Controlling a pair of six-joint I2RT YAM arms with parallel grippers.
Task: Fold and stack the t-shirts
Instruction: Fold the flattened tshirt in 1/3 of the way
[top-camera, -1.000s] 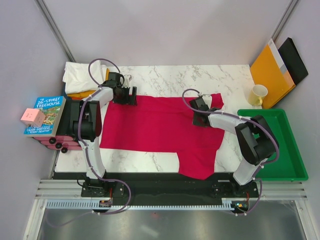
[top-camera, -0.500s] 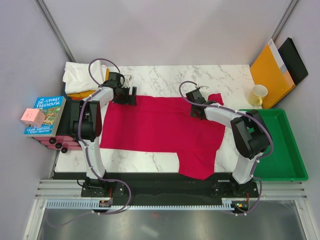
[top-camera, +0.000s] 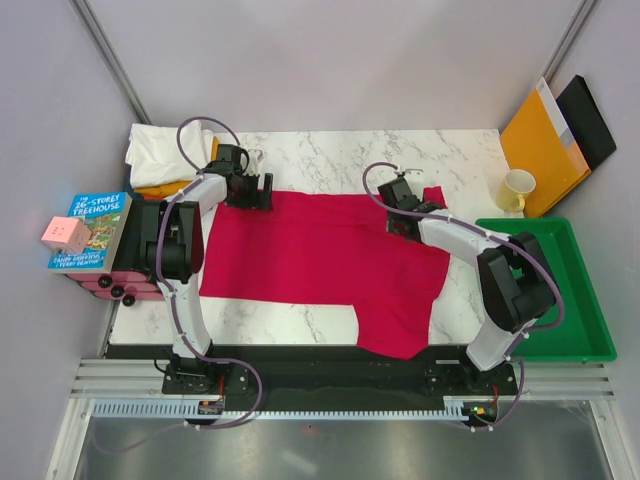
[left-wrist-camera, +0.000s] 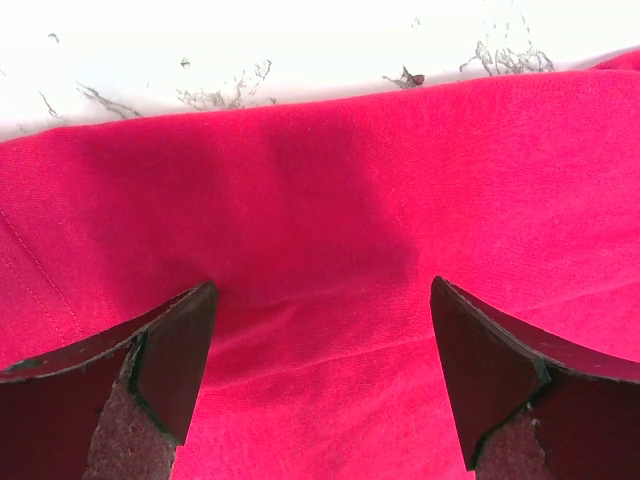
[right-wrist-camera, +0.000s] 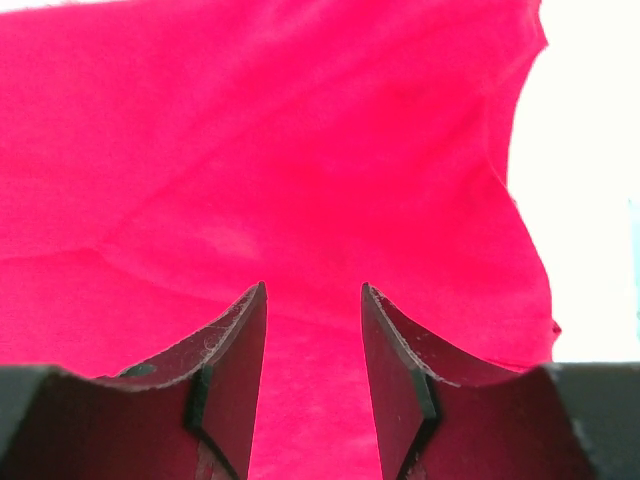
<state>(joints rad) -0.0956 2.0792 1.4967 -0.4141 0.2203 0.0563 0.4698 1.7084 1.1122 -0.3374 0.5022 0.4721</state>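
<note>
while the large crimson red cotton t-shirt (top-camera: 320, 265) lies spread on the white marble table (top-camera: 330, 150), the right gripper (right-wrist-camera: 313, 290) has shifted toward its far right sleeve, jaws newly parted, gripping nothing, probably to regrasp; the left gripper (left-wrist-camera: 322, 290) hovers wide open, empty.

Green tray (top-camera: 585, 310) at right edge of marble table (top-camera: 330, 155); cream mug (top-camera: 517, 189) just behind; orange envelope (top-camera: 540, 145), black folder (top-camera: 590, 120) lean far right; book (top-camera: 92, 230) with pink cube (top-camera: 64, 234) left
</note>
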